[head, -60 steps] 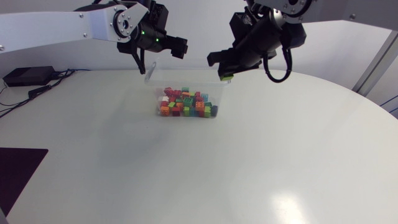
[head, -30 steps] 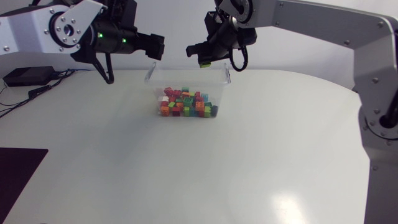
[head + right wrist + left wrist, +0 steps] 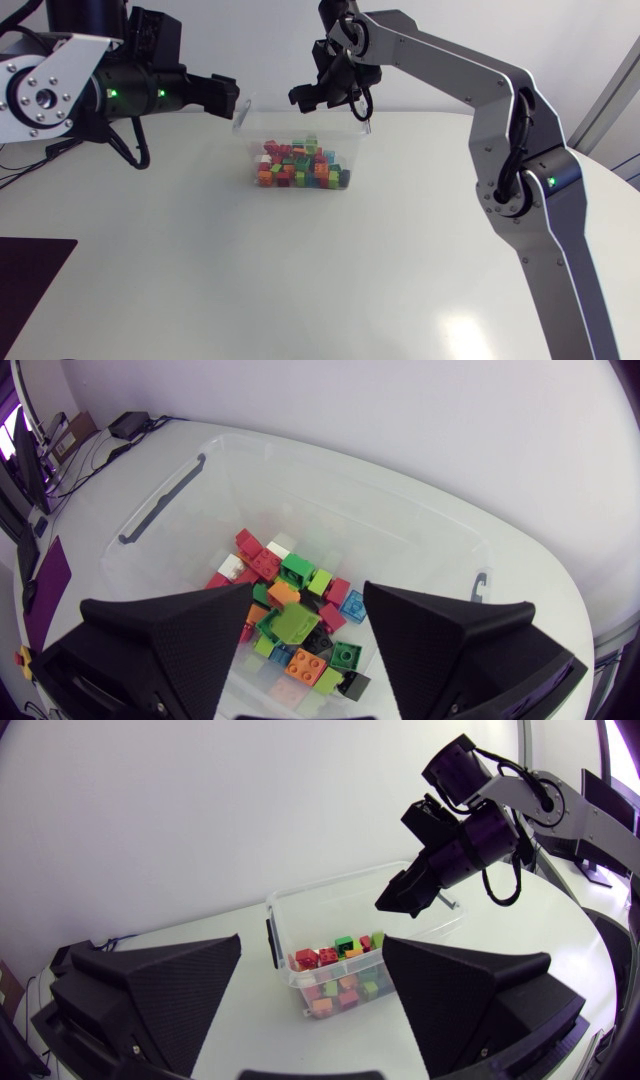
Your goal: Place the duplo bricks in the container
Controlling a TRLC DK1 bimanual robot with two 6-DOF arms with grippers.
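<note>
Both arms have swung leftward in the last second. The left gripper, which hung by the far-left corner of the clear plastic container, has drawn back and now sits off to the left of it, raised above the table. The right gripper has travelled from over the far-right corner to a spot above the middle of the container's far edge. It carried a lime-green brick on the way, and that brick is no longer pinched between its fingers.

From where I stand, the right gripper's jaws are spread wide, pointing down into the container. The lime-green brick shows tilted between them but lower down, over the heap. Whether it is resting there or not quite landed, I cannot tell. The left gripper's jaws are also wide apart with nothing held, aimed toward the container from its left side.

The container stands at the far middle of the white table. The duplo bricks are piled in its near half: red, orange, green, blue, white and black ones, jumbled together. Its far half is bare. A grey latch lies along its left end wall.
</note>
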